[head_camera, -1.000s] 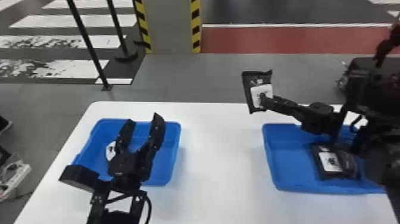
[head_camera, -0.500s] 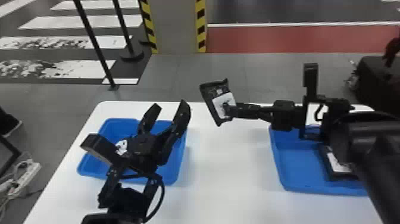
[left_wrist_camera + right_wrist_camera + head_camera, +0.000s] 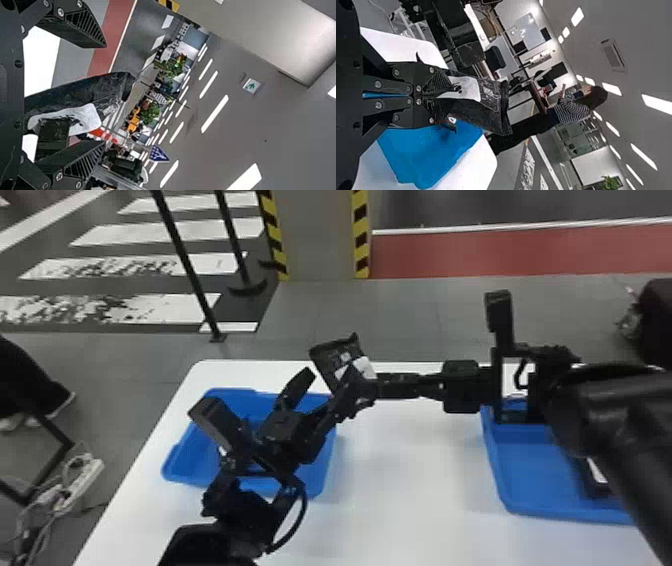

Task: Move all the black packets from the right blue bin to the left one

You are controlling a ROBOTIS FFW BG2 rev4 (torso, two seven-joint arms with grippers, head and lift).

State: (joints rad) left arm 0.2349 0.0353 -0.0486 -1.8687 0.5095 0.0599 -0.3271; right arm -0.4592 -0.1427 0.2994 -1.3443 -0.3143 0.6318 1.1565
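The black packet (image 3: 327, 362), a flat, glossy pouch with a white label, is held up in the air, tilted, close to the far right corner of the left bin (image 3: 317, 484), a shallow blue plastic tray. The right claw (image 3: 449, 95), black with flat fingers, is pinching it by one end. The left claw (image 3: 104, 95), also black, has its fingers spread, and the packet now reaches into the gap between them.

That is what has just changed: a second ago the packet hung much nearer the right bin (image 3: 530, 475), the other blue tray on the white surface (image 3: 410, 500), well apart from the left claw; since then the two have come together. I take this as a handover in the making (the right claw has not let go). The left claw probably needs to close firmly before the right one opens, or the pouch could slip. Another packet (image 3: 595, 477), dark with a white label, lies in the right bin, partly hidden by the right arm, so the job is unfinished.
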